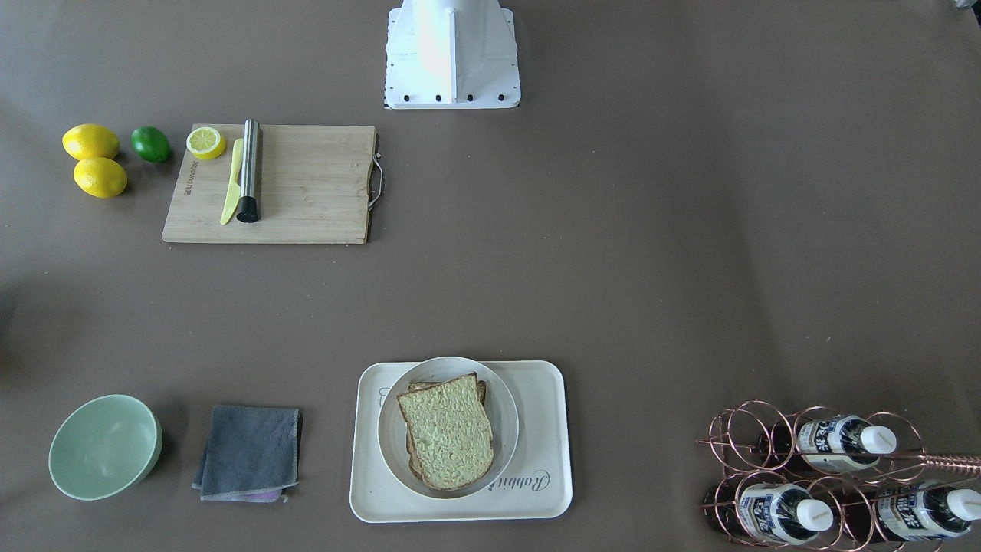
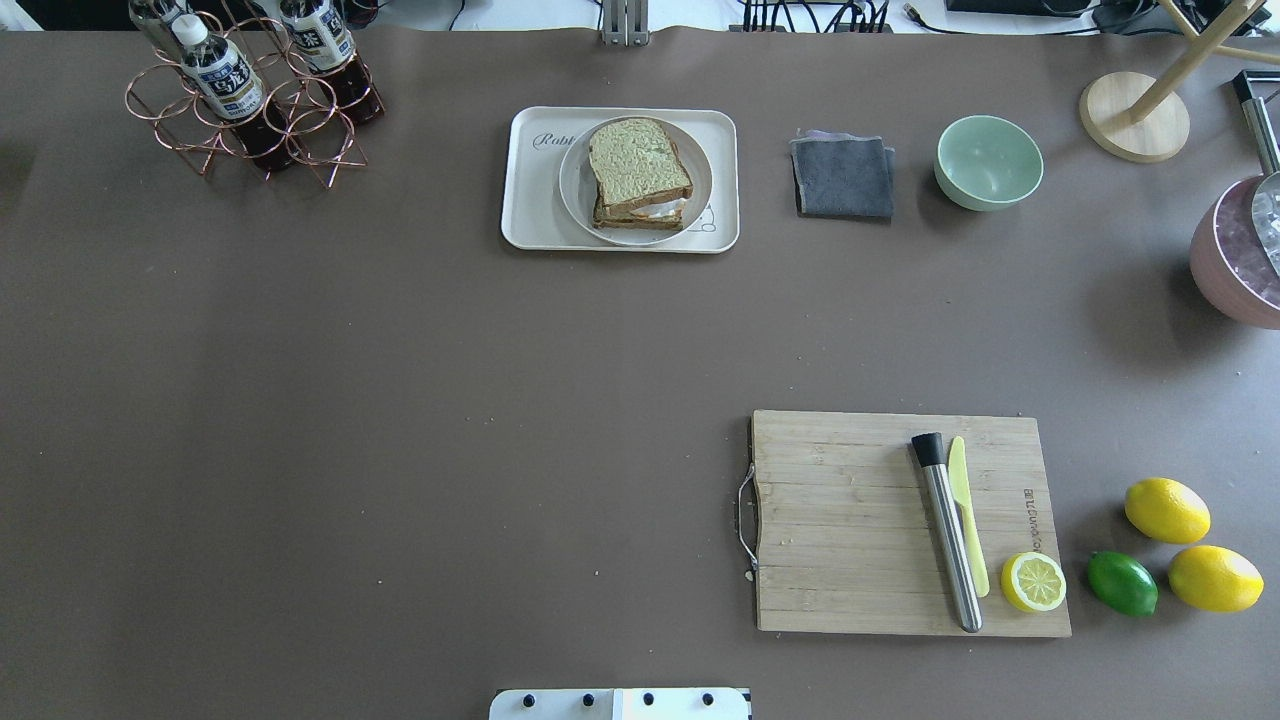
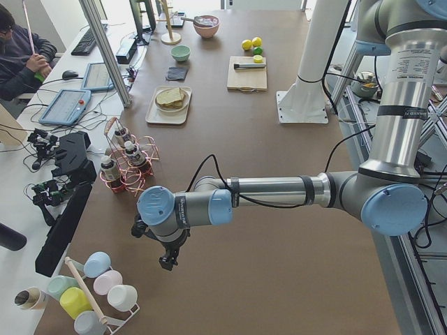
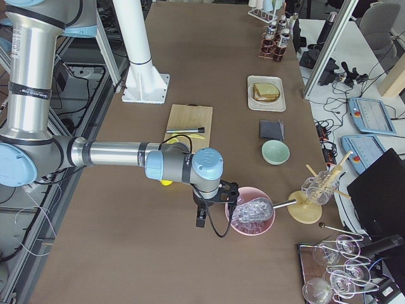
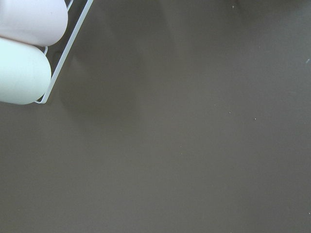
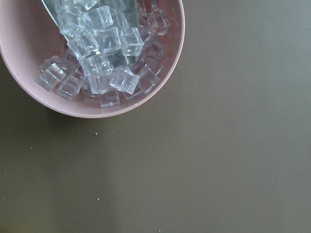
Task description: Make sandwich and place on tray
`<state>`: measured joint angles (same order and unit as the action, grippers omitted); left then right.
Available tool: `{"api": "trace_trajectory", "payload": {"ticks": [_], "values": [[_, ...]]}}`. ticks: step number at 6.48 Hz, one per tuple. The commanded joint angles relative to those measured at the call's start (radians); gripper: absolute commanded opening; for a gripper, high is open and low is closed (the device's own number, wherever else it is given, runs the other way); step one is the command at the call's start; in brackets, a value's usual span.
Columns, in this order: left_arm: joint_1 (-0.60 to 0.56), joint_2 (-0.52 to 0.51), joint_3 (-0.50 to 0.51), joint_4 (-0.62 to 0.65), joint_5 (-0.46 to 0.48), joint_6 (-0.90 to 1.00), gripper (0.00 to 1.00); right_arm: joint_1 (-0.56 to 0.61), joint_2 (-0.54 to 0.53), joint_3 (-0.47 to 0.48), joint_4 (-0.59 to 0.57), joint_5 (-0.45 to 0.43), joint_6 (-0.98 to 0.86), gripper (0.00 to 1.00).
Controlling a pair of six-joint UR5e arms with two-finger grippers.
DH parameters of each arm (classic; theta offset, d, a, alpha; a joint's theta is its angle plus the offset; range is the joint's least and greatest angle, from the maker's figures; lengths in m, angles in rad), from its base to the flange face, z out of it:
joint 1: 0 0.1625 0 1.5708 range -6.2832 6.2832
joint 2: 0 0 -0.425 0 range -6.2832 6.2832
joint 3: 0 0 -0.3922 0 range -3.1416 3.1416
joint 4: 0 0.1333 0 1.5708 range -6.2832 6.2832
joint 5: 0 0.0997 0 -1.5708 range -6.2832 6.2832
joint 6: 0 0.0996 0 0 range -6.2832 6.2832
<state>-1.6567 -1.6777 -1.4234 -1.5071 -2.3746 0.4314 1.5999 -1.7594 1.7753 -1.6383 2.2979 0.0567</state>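
Sandwich [image 2: 640, 175] stacked in white dish [image 2: 575, 190] on tray [image 2: 520, 215], middle of table's far edge. Top slice sits skewed; nudge could slide it. Left gripper [image 3: 167, 264] and right gripper [image 4: 199, 221] at table ends, both wide open. Right gripper just beside ice bowl [image 4: 252, 218]; careless swing could clip it.

Robotics lab, teach pendant [image 3: 66, 106], keyboard [image 3: 87, 42], seated operator [image 3: 21, 59]

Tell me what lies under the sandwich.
The sandwich sits on a white round dish, which stands on the tray. White egg peeks from its side. The dish's centre and part of the tray's script are covered.
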Motion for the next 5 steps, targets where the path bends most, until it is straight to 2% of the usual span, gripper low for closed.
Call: {"api": "trace_trajectory", "payload": {"ticks": [1, 5], "values": [[0.001, 0.004, -0.003, 0.001, 0.000, -0.008, 0.98, 0.000, 0.000, 0.001, 0.000, 0.000, 0.000, 1.00], [0.001, 0.006, 0.000, 0.001, 0.000, -0.006, 0.98, 0.000, -0.009, 0.015, 0.000, 0.002, 0.005, 1.00]]}}
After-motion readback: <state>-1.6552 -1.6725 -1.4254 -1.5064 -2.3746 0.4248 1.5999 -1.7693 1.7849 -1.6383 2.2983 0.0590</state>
